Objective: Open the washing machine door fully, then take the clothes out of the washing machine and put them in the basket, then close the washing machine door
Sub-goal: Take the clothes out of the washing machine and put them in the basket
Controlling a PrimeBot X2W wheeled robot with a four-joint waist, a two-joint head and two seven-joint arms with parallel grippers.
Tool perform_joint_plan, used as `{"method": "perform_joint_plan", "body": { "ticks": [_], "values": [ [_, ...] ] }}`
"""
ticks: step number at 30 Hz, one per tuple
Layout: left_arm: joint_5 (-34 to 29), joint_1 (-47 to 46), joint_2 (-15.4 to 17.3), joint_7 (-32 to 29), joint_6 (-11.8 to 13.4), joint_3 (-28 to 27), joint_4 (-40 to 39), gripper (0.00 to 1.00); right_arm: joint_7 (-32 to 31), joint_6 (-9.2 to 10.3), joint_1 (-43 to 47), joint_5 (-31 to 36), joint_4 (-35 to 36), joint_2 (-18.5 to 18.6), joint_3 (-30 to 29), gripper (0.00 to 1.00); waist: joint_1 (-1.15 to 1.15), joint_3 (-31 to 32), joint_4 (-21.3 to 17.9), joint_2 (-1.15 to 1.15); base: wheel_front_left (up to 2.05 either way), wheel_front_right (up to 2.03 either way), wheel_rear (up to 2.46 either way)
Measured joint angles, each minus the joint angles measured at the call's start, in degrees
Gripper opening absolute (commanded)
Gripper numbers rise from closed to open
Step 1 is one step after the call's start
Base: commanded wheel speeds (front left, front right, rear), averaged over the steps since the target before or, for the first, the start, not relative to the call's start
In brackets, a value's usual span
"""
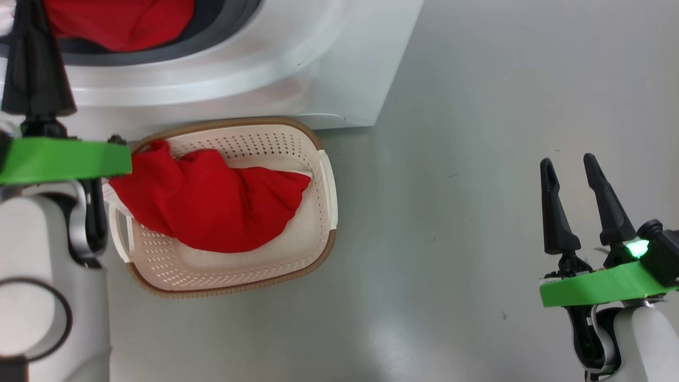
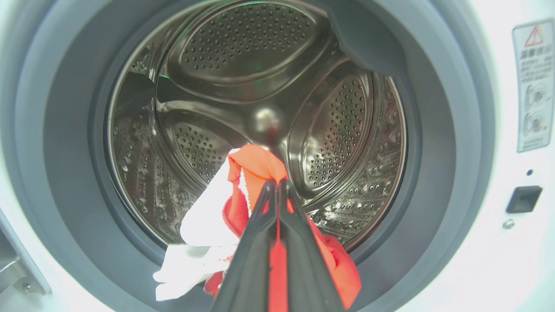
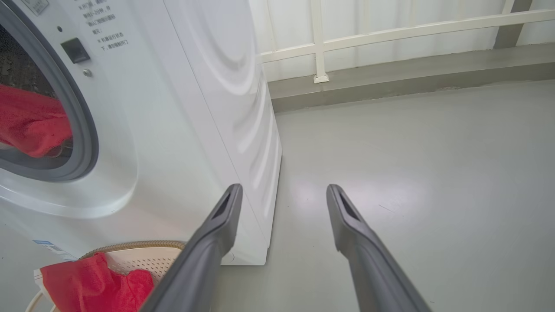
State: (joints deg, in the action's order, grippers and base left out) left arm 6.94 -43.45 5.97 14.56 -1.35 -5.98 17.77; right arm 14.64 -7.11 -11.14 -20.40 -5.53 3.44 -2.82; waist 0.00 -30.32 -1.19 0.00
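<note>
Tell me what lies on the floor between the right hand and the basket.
In the head view, the grey floor between the right hand and the basket is bare.

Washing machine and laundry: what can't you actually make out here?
- Left wrist view: the left tool, shut on the red-and-white garment, hides its lower part, and the bottom edge cuts off the rest.
- Left wrist view: the warning label has print too small to read.
- Head view: the left arm's green band covers the left end of the basket, and the red cloth hides its floor.
- Head view: the top edge cuts off the opening of the washing machine.
</note>
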Motion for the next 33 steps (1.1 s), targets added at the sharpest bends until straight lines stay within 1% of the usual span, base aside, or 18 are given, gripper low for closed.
{"method": "perform_joint_plan", "body": {
  "ticks": [3,8,16,19,22,25,33],
  "values": [
    [-0.4,2.86,-1.41,0.02,-0.73,-1.77,-5.0,0.0,0.0,0.0,0.64,0.0,-0.05,0.03,-0.12,1.0,0.0,0.59,0.41,0.0,0.0,0.0,0.0],
    [-0.93,7.12,-3.12,0.13,-2.19,-2.87,-12.1,0.0,0.0,0.0,0.64,0.01,0.09,0.05,-0.22,1.0,0.0,1.13,0.94,0.0,0.0,0.0,0.0],
    [-1.58,10.33,-4.03,0.16,-2.19,-3.69,-23.43,0.0,0.0,0.0,0.64,0.08,0.22,0.07,-0.27,1.0,0.0,0.93,0.93,0.0,0.0,0.0,0.0],
    [-1.58,11.76,-4.28,0.16,-2.1,-3.53,-25.92,0.0,-0.01,0.0,0.65,0.09,0.24,0.05,-0.34,1.0,0.0,0.94,0.86,-0.01,0.0,0.0,0.0],
    [-1.58,12.97,-4.57,0.16,-1.64,-3.1,-26.68,0.0,0.0,0.0,0.68,0.25,0.34,0.05,-0.4,1.0,0.0,0.86,0.87,0.0,0.0,0.0,0.0],
    [-1.33,13.4,-4.58,0.16,-1.31,-2.09,-25.17,0.0,0.0,0.0,0.68,0.25,0.4,0.05,-0.38,1.0,0.0,0.56,0.87,0.0,0.0,0.0,0.0],
    [0.89,16.14,-4.58,0.16,-0.14,1.9,-14.41,0.0,0.0,0.0,0.57,0.25,0.68,0.04,-0.24,1.0,0.0,-0.87,0.64,0.0,0.0,0.0,0.0]
  ]
}}
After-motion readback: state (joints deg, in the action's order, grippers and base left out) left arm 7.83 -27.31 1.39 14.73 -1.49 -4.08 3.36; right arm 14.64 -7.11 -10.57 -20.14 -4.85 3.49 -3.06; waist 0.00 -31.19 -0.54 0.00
